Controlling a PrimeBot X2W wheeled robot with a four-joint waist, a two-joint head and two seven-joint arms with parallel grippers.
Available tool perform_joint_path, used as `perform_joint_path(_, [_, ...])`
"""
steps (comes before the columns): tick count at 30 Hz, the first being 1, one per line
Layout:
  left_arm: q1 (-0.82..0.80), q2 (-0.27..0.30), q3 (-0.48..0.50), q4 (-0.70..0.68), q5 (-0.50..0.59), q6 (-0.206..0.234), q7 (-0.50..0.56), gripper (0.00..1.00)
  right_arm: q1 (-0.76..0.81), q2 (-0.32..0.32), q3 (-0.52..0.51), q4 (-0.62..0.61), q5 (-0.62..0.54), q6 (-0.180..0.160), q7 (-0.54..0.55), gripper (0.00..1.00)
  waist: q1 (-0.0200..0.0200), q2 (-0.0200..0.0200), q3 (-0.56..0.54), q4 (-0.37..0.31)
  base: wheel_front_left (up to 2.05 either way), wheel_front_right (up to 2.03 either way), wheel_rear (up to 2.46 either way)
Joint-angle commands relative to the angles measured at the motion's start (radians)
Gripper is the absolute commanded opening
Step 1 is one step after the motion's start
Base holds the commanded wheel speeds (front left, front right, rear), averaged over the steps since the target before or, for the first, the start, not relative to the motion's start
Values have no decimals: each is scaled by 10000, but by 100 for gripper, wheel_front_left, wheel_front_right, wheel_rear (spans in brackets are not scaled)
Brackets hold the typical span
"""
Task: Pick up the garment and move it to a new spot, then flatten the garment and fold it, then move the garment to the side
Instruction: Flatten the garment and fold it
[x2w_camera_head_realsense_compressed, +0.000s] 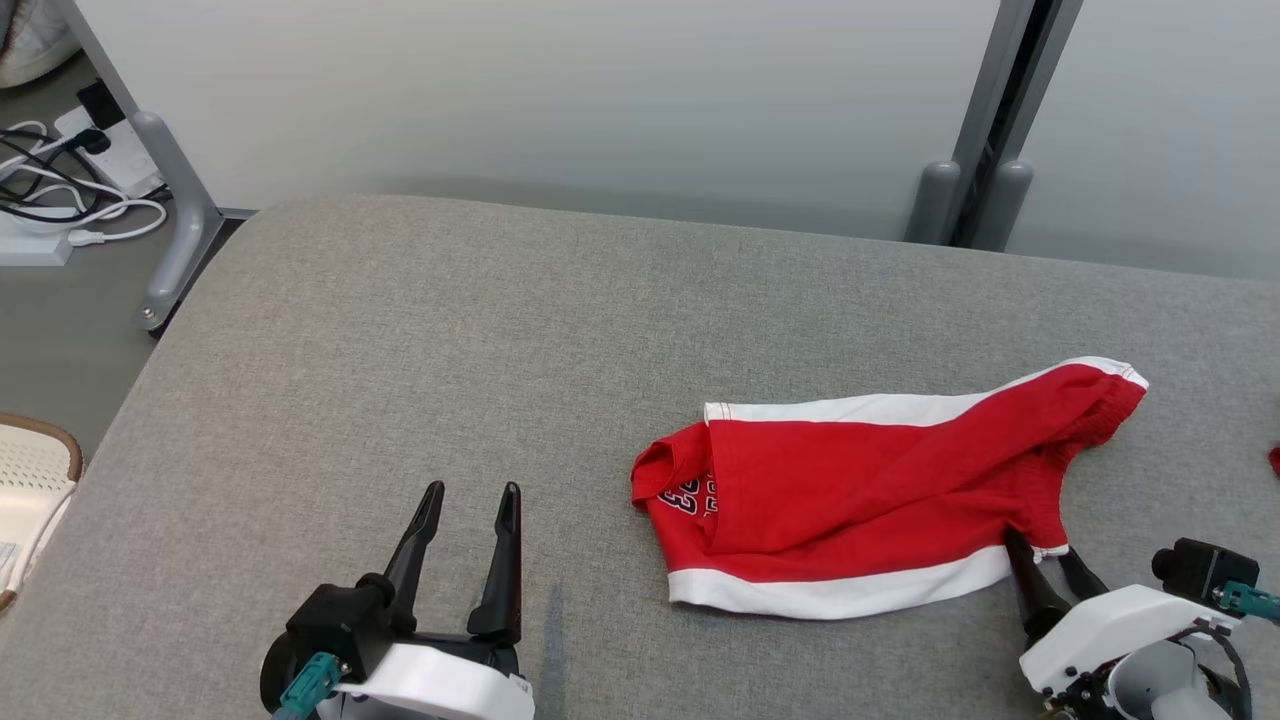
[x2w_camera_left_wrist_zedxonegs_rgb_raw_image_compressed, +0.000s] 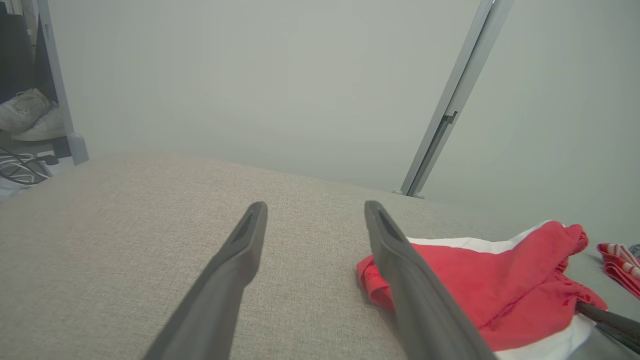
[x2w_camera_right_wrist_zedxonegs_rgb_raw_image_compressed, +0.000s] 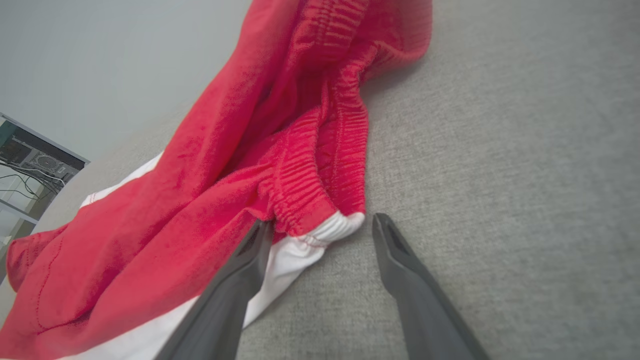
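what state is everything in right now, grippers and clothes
red shorts, lying rumpled on the grey table, not lifted, one leg hem turned over
left gripper, open, holding nothing, apart from the shorts
right gripper, open, fingers astride the shorts' waistband corner, not closed on it
striped red cloth, lying bunched at the table's right, partly cut off

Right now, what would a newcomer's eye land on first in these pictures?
The red shorts with white side bands, lying rumpled right of centre on the grey padded table. Next, the right hand, open, its fingers either side of the shorts' waistband corner at the near right, while the left hand hovers open above the table at the near left.
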Motion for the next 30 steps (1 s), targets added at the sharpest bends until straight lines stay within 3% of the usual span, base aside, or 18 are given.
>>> perform_joint_path(1, [-193, 31, 14, -25, -31, -4, -37, 100, -142, -34, -67, 139, 99, 1, -33, 100, 0, 0, 53, 52, 0, 0, 0])
perform_joint_path(5, [-217, 36, 25, -29, -29, 18, -37, 100, -354, -15, -41, 402, 195, 1, -129, 98, 0, 0, 102, 99, 0, 0, 0])
perform_joint_path(7, [-209, 33, 23, -26, -25, 30, -37, 100, -440, -6, 18, 489, 240, 1, -195, 0, 0, 0, 99, 102, 0, 0, 0])
perform_joint_path(15, [-15, 34, 141, -30, -53, 107, -37, 100, -230, -307, 69, 81, 389, 1, -562, 0, 0, 0, -119, -275, 0, 0, 0])
perform_joint_path(21, [125, 33, 137, -55, -133, 141, -37, 100, 376, -609, -389, -627, 146, 1, -228, 0, 0, 0, -356, -748, 0, 0, 0])
perform_joint_path(28, [186, 36, 99, -86, -222, 188, -37, 100, 991, -428, -835, -1277, -343, 1, 508, 0, 0, 0, -421, -1003, 0, 0, 0])
perform_joint_path(29, [172, 34, 89, -79, -205, 182, -37, 100, 1030, -412, -899, -1407, -445, 1, 568, 74, 0, 0, -410, -1023, 0, 0, 0])
perform_joint_path(30, [157, 37, 75, -60, -202, 164, -37, 100, 1086, -365, -1055, -1505, -541, 1, 586, 100, 0, 0, -401, -1041, 0, 0, 0])
